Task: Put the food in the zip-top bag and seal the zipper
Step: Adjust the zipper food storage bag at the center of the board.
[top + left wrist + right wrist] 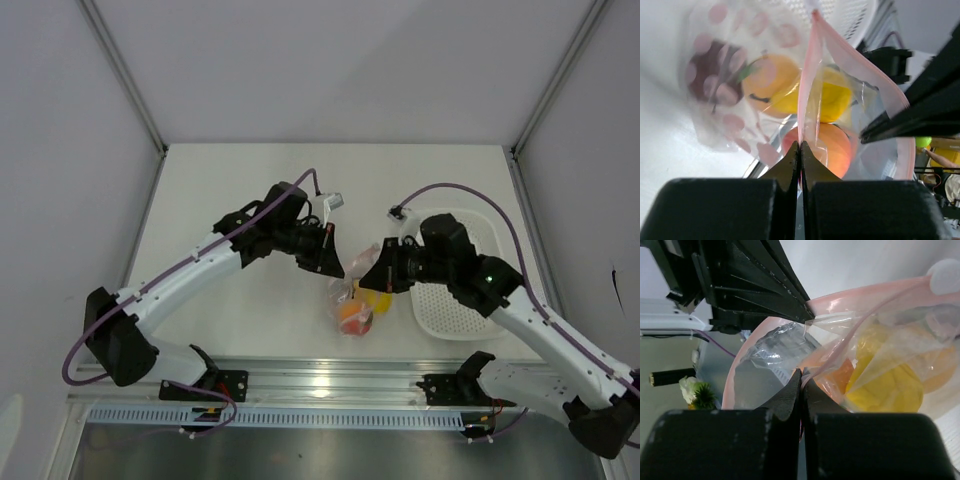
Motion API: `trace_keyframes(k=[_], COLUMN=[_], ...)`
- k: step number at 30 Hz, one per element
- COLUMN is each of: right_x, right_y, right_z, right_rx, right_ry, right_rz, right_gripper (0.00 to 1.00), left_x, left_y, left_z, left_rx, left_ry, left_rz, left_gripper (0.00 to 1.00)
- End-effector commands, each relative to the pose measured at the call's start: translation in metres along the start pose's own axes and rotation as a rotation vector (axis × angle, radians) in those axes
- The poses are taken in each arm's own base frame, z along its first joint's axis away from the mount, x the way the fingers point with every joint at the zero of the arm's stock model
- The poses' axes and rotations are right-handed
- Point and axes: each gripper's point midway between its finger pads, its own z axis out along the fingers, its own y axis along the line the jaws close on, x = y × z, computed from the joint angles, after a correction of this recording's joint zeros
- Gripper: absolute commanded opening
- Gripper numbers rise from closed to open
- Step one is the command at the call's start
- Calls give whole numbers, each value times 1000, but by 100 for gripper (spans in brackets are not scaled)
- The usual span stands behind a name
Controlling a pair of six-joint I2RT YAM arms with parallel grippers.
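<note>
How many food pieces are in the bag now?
4, all in the bag, by the left wrist view: dark red piece far left, orange-yellow piece beside it, yellow piece mid-right, orange-red piece lowest. Others may be hidden.

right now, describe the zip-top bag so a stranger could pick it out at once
On the white table, find where the left gripper and right gripper meet. The zip-top bag is there, its edge pinched in both pairs of jaws, beside the white perforated basket. Unlike the basket it is clear film with pink dots, a pink-red zipper and fruit inside.
</note>
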Motion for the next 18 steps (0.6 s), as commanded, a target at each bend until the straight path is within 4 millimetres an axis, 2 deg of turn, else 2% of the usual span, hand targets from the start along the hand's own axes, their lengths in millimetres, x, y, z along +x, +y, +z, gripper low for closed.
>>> trace_keyframes(k=[1,4,7,8,11,12,14,16,18], right_x=[-9,-12,-22,-28,-35,-40,-42,-42,-38], right_y=[6,16,33,43,63,75,88,96,94], right_z=[21,22,6,-8,-31,-47,-60,-72,-70], right_rx=[9,5,-30,-54,-108,-143,-186,-224,-225], right_ry=[-15,-16,-72,-113,-165,-206,-234,-254,-241], right_rz=[-43,-92,-137,-151,-180,-193,-196,-196,-187], right_gripper=[0,0,0,0,0,0,0,0,0], left_x=[1,-12,-27,-32,-39,-41,-43,-43,-45], left_y=[14,3,-19,-31,-55,-70,-86,-89,-83], left_z=[-3,-13,-26,-34,-49,-61,-76,-83,-84], left_rx=[-65,-58,-6,33,108,157,201,199,157], left_ry=[-11,-49,-96,-120,-170,-206,-251,-274,-294], left_rz=[-20,16,74,107,172,212,254,263,244], left_gripper=[1,1,1,1,1,1,1,1,1])
